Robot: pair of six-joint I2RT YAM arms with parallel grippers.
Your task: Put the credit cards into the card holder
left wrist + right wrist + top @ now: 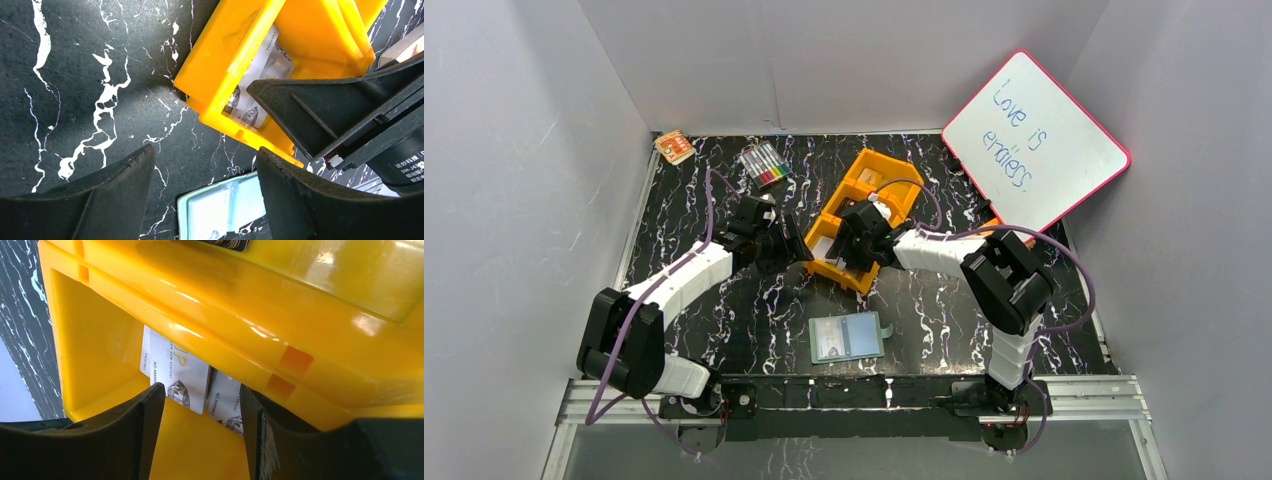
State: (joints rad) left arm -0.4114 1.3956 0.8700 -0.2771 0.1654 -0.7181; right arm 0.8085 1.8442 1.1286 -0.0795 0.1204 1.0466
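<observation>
1. Two claws meet at the near end of the orange tray (869, 158), which sits slanted in the middle of the black tabletop (724, 320).
2. R claw (849, 250) is open. Its two fingers point down into the tray's near end box, w/ a gap between them.
3. The right wrist view shows the R claw (201, 387) w/ the credit cards (175, 372) in that gap. At least 2 cards lie flat on the tray floor. The claw holds nothing. I can't tell if a finger touches a card.
4. L claw (789, 245) is open wide and holds nothing. It sits just beside the tray's near left edge.
5. From the left wrist, the L claw (204, 150) looks at the tray corner (210, 75), and the cards (260, 75) show behind the wall. The R claw's black finger fills the right side there, so room in that box is tight.
6. The card holder (846, 337) lies open and flat, pale side up, near the front edge, between the 2 arm bases. Its corner shows low in the left wrist view (220, 210).
7. Bare tabletop lies btw the tray and the holder, and more to the holder's left.
8. A whiteboard (1034, 140) leans at the back right, close to the R arm's elbow. A pen pack (764, 165) lies at the back, left of the tray.
</observation>
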